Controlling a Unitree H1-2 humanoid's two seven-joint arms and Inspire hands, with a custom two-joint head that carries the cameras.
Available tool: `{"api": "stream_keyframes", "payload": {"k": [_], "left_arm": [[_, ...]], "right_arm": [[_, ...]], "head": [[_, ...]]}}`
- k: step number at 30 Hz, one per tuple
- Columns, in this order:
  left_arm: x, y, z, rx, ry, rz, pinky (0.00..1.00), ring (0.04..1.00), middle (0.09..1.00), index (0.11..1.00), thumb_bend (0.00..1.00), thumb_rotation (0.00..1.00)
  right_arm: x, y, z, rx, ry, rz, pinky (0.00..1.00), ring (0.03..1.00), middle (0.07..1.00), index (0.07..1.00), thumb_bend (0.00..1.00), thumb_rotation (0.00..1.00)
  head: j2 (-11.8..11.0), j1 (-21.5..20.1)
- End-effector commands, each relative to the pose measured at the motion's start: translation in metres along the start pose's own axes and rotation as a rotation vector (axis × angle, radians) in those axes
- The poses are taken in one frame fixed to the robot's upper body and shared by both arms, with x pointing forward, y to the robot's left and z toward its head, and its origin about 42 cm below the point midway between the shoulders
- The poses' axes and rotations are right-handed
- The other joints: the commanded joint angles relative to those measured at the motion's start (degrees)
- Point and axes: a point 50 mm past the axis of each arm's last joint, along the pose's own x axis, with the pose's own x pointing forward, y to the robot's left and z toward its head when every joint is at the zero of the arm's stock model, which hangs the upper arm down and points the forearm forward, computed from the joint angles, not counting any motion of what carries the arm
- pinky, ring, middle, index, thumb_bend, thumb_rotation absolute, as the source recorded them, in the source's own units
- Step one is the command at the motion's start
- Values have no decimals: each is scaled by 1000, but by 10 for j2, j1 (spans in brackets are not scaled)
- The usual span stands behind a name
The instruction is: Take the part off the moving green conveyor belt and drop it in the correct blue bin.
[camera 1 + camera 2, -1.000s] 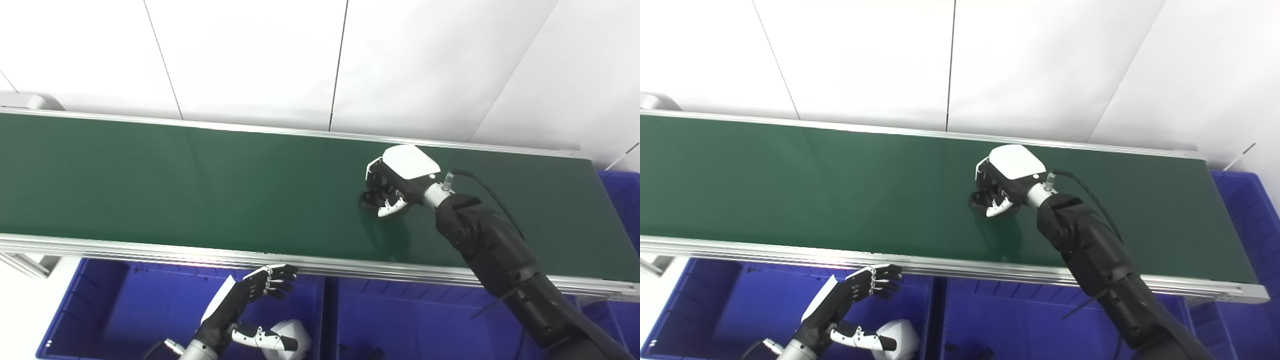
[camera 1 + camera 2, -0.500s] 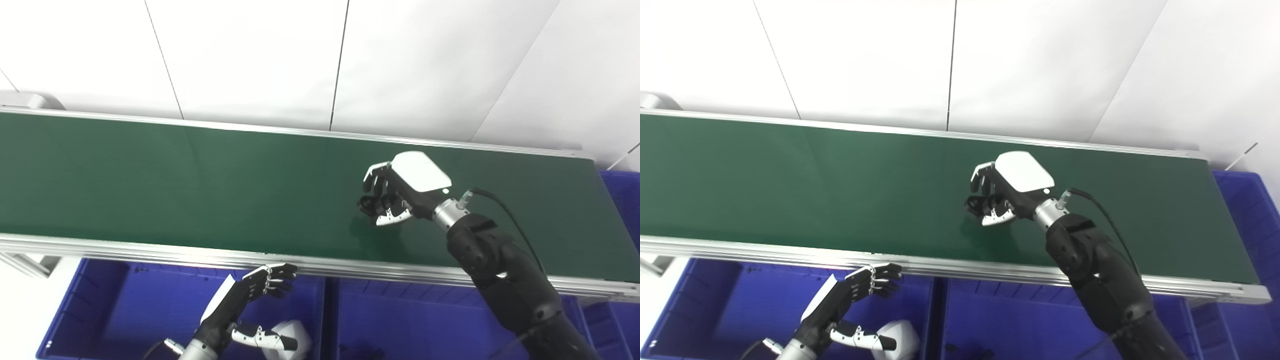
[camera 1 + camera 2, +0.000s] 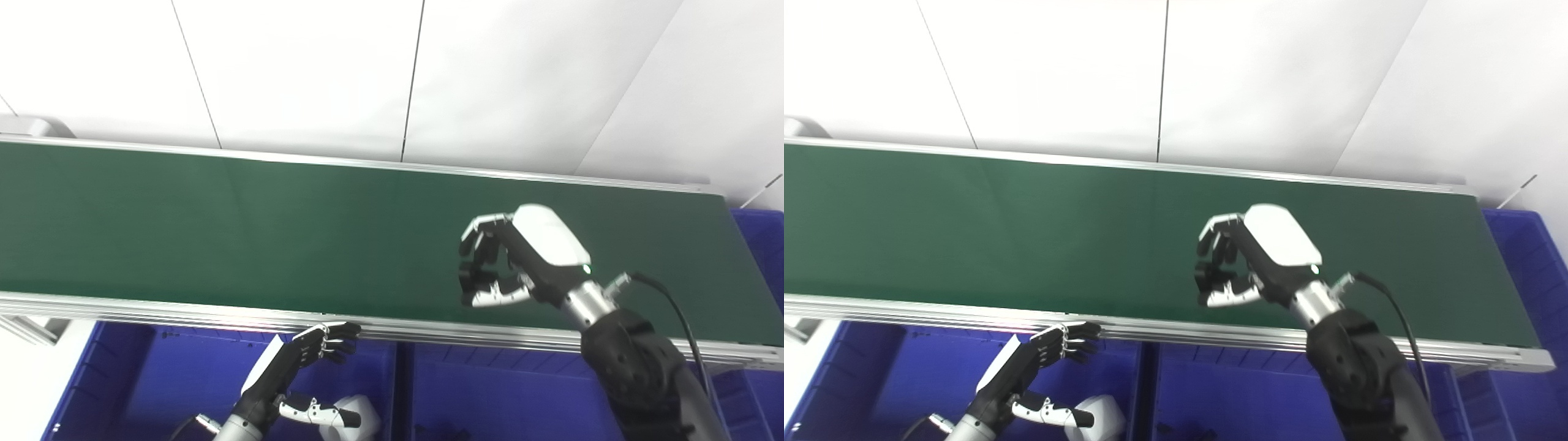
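Place: factory-like sorting test cell | Signs: long green conveyor belt (image 3: 245, 220) with aluminium side rails (image 3: 184, 309) | blue plastic bins (image 3: 153, 380) on near side under it | plain white wall panels (image 3: 306, 67) on far side

Belt (image 3: 245, 226) running left to right below the wall (image 3: 306, 67), bins (image 3: 153, 380) in a row before its near rail, right robot hand (image 3: 520, 263) above the belt's right part, left robot hand (image 3: 294, 367) over the left bin, another bin (image 3: 762, 245) past the belt's right end
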Motion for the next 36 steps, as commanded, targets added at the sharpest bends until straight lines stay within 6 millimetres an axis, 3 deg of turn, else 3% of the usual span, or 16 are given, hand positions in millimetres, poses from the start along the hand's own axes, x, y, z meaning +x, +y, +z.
{"api": "stream_keyframes", "payload": {"k": [1, 4, 6, 11, 12, 17, 21, 23, 29, 30, 33, 34, 36], "left_arm": [[-2, 2, 10, 0, -62, 7, 630, 704, 768, 755, 851, 158], [-4, 3, 12, -1, -65, 4, 630, 704, 769, 757, 849, 164], [-5, 4, 13, -7, -68, 2, 635, 709, 774, 760, 847, 163], [-7, 8, 14, -15, -75, 4, 638, 706, 771, 765, 849, 166], [-7, 9, 15, -15, -76, 3, 635, 705, 769, 764, 846, 154], [-8, 11, 17, -22, -84, 4, 629, 703, 764, 760, 847, 140], [-9, 14, 18, -26, -89, 6, 628, 700, 764, 758, 850, 129], [-10, 15, 20, -25, -95, 2, 631, 703, 767, 761, 845, 121], [-13, 18, 21, -31, -98, 10, 633, 707, 771, 759, 861, 144], [-13, 18, 21, -28, -99, 13, 629, 704, 768, 759, 861, 138], [-15, 18, 21, -29, -98, 16, 626, 700, 763, 755, 863, 132], [-15, 18, 21, -31, -98, 14, 624, 699, 761, 755, 863, 138], [-15, 18, 21, -33, -98, 12, 624, 699, 762, 756, 863, 140]], "right_arm": [[-10, -2, 11, 26, -25, -33, 179, 437, 432, 520, 514, 0], [-24, 14, 13, 58, -29, -16, 197, 445, 471, 499, 516, 0], [-32, 24, 13, 100, -9, -3, 206, 357, 466, 533, 507, 0], [-52, 60, 4, 190, 98, 42, 188, 439, 433, 513, 516, 0], [-55, 64, 3, 205, 106, 48, 235, 445, 471, 494, 517, 0], [-62, 88, -6, 262, 194, 76, 282, 384, 504, 515, 512, 0], [-64, 103, -13, 250, 216, 84, 289, 382, 504, 518, 512, 0], [-66, 112, -16, 235, 215, 91, 266, 431, 461, 512, 515, 0], [-68, 126, -24, 175, 235, 108, 331, 383, 492, 528, 510, 0], [-69, 126, -25, 164, 227, 107, 320, 417, 472, 521, 513, 0], [-72, 125, -24, 140, 192, 114, 434, 424, 523, 492, 511, 0], [-72, 124, -23, 143, 184, 116, 550, 563, 611, 486, 508, 61], [-74, 122, -20, 170, 175, 120, 578, 635, 668, 492, 508, 99]], "head": [[3, -1], [7, -5], [11, -6], [23, -15], [23, -15], [27, -16], [27, -22], [36, -26], [40, -28], [39, -28], [39, -28], [39, -27], [41, -25]]}}
